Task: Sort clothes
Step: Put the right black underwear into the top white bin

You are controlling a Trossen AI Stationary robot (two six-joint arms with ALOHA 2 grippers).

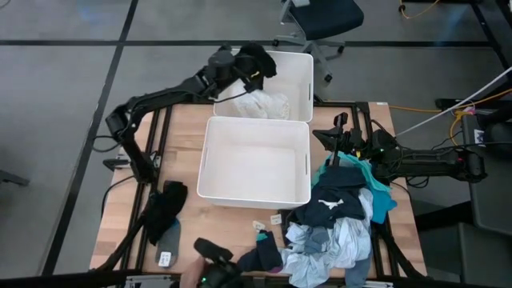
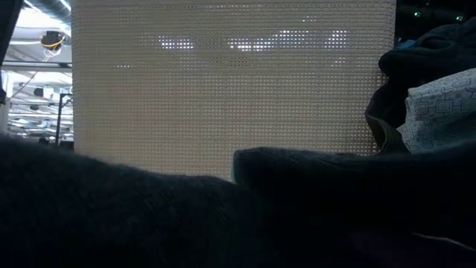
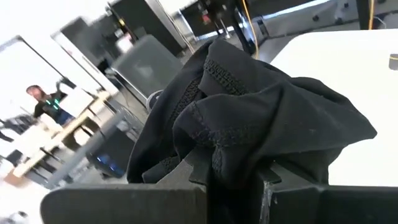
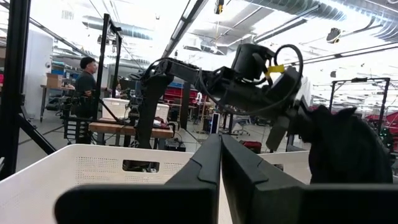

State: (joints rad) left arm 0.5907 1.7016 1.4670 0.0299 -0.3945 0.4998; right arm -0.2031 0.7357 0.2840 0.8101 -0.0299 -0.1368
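Note:
My left gripper (image 1: 242, 70) is shut on a black garment (image 1: 258, 58) above the far white bin (image 1: 298, 64), which holds white clothes (image 1: 260, 104). The garment fills the left wrist view (image 3: 249, 106) and shows in the right wrist view (image 4: 345, 149). My right gripper (image 1: 337, 133) is shut and empty at the right of the near white bin (image 1: 256, 190), above a pile of navy, teal, light blue and white clothes (image 1: 340, 216). A black garment (image 1: 164, 210) lies at the front left, and socks (image 1: 268, 252) lie at the front edge. My left gripper pinches a bunched part of the black garment (image 3: 233, 163) between its two fingers (image 3: 199, 171), several folds of cloth together. The garment is lifted clear above the far bin's left end. It bulges out slack beyond the fingers.
The near bin's floor (image 1: 256, 156) is bare. In the low view dark cloth (image 2: 149, 216) lies right in front of the camera, with the near bin's perforated wall (image 2: 223, 89) behind it and clothes (image 2: 435, 104) at the right. A person (image 4: 84, 84) stands beyond the table.

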